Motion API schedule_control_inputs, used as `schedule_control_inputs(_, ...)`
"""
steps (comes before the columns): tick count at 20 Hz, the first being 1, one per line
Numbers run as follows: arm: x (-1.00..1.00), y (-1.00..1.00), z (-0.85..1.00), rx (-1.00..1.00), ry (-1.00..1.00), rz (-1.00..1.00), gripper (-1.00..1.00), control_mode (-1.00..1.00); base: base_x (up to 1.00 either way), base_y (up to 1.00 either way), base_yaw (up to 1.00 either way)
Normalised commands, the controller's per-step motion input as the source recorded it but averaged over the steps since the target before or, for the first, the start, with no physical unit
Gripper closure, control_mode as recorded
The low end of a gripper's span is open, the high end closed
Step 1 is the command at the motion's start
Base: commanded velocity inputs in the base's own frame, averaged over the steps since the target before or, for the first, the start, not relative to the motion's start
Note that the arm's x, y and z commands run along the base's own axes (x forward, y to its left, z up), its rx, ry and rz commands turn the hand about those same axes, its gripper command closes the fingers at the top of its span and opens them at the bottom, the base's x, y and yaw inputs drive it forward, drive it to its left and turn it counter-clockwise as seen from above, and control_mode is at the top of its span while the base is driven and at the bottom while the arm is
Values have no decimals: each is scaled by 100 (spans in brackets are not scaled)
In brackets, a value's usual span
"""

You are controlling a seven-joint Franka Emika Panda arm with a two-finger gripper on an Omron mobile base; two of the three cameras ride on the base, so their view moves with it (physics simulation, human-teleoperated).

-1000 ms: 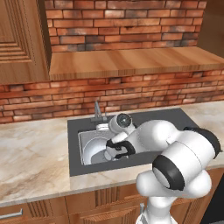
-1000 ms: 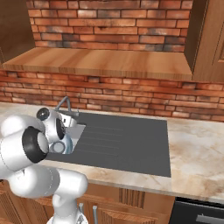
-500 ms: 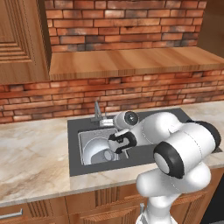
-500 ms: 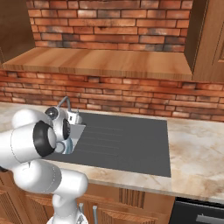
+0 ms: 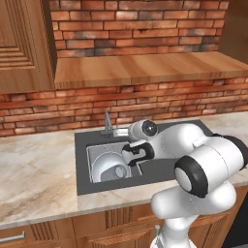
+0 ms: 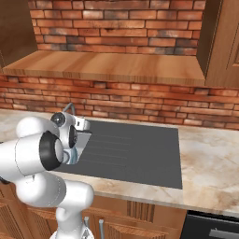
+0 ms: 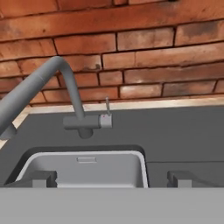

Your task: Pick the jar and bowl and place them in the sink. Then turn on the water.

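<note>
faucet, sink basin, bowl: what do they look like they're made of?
Faucet: probably brushed metal, a uniform matte grey curved spout with a thin lever.
Sink basin: likely steel, light grey with a smooth pale rim, set in a dark matte surround.
Bowl: glazed ceramic or plastic; pale, glossy, smoothly shaded. The render leaves it open.

The bowl (image 5: 107, 164) and jar (image 5: 119, 171) lie in the sink (image 5: 97, 149), before the faucet (image 5: 107, 122).

Pale bowl (image 5: 107, 163), grey sink (image 5: 97, 151) (dark surround).

Arm (image 5: 193, 145) reaches forward and low; jaws spread wide, empty
</note>
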Motion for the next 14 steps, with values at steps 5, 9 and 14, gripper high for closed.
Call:
schedule_control_inputs(5,1,0,0,0,0,2,-100,-100,0,0,0)
schedule_control_inputs(9,0,-2,0,0,-1,5,-100,-100,0,0,0)
schedule_control_inputs(14,0,-3,0,0,-4,5,-100,-100,0,0,0)
